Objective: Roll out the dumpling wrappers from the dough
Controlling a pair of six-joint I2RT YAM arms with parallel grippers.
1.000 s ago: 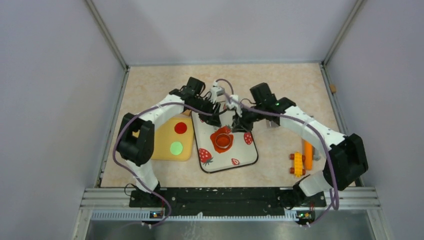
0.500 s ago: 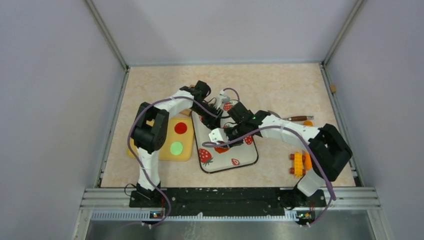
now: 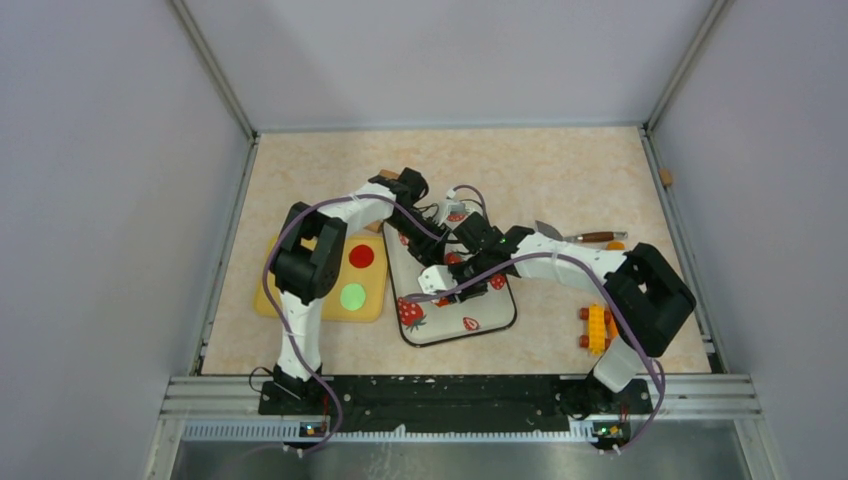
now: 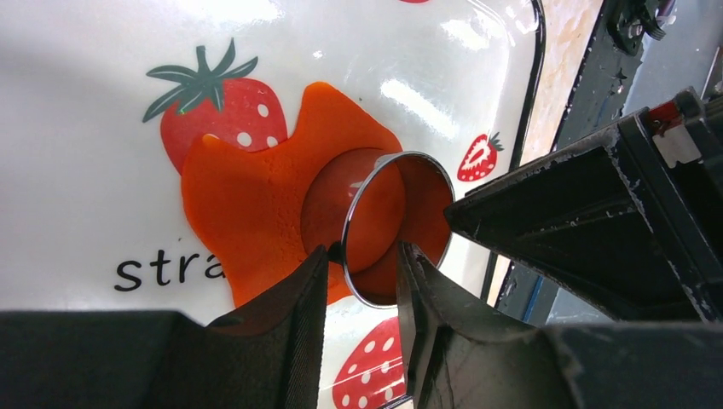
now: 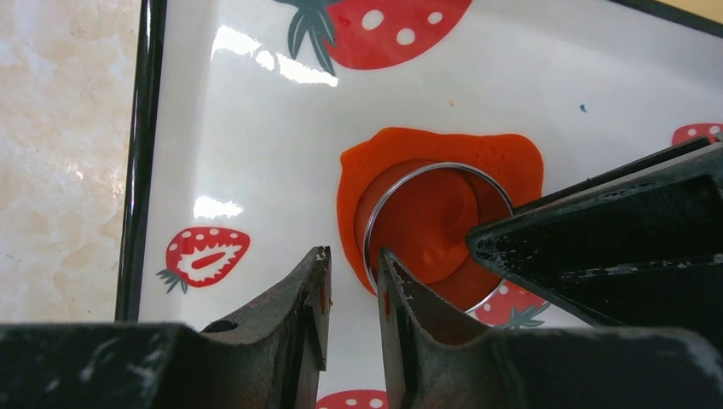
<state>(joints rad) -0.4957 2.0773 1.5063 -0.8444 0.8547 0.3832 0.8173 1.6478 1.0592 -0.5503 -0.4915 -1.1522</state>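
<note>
So your strawberry tray [image 3: 443,328] has the dough [image 4: 247,213] on it, squashed into a ragged orange blob, with the ring cutter [image 4: 348,228] standing in one side of the blob. Left of the tray, the yellow board [image 3: 375,275] carries the red wrapper [image 3: 361,255] and the green wrapper [image 3: 352,296], lying apart. From above, your arms mostly cover the dough and cutter, and in each wrist view the other gripper hides part of the ring. Your left gripper [image 4: 360,251] is a narrow gap open, straddling the ring's wall; can't tell if either finger touches it. Your right gripper [image 5: 351,254] is open just a crack too, right at the ring's rim.
</note>
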